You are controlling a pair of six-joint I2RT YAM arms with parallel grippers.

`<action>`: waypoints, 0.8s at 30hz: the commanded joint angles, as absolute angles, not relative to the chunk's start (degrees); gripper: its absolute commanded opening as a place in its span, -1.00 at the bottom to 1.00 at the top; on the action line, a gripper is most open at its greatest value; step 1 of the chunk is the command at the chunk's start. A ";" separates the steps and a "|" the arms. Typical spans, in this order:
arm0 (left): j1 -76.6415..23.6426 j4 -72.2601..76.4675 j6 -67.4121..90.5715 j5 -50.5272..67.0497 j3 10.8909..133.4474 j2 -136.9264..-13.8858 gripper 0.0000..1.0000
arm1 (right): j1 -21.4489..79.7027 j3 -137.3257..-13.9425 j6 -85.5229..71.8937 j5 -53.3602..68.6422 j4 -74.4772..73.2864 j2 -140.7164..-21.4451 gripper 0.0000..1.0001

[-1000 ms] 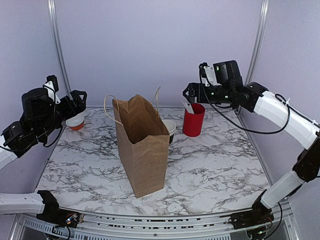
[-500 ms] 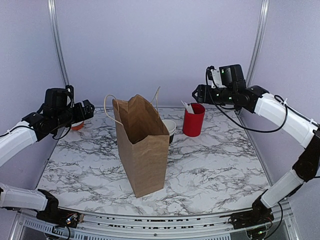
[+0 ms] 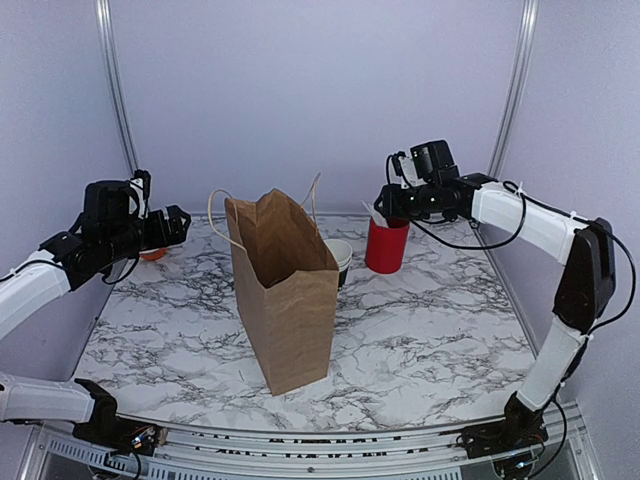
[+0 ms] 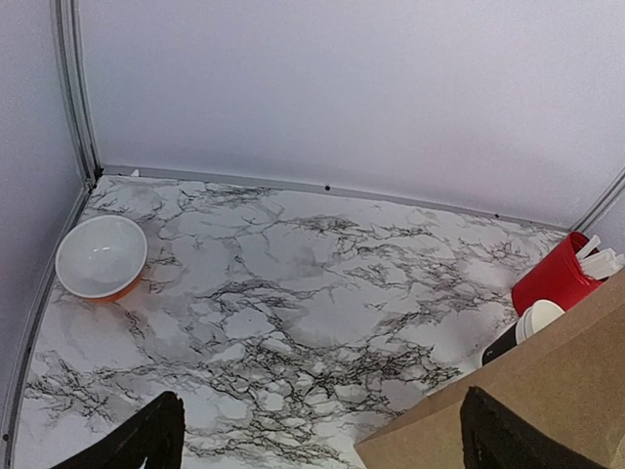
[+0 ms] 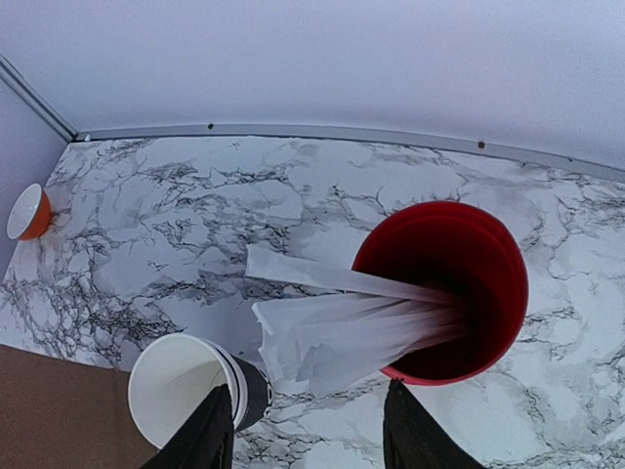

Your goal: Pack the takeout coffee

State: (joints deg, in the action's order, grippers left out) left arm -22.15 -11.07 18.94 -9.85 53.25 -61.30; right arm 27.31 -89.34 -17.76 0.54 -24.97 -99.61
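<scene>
The takeout coffee cups are in view in every frame. A brown paper bag stands open and upright in the middle of the marble table. My left gripper hovers at the back left, open with nothing between its fingers. My right gripper hangs just above the red cup of white-wrapped utensils. In the right wrist view its jaws stand apart, empty, over the wrapper ends.
A stack of lidless black cups with white rims stands between the bag and the red cup. An orange bowl sits at the back left corner. Walls and metal frame posts close in the table's back and sides.
My right gripper has moved left and down over the red cup, and its jaws have narrowed. My left arm came down a little and is still moving slowly.
</scene>
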 commanded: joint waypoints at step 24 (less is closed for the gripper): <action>-21.96 -6.33 16.88 -10.37 47.77 -56.29 0.98 | 26.64 -95.99 -18.26 -5.44 -26.51 -105.33 -0.11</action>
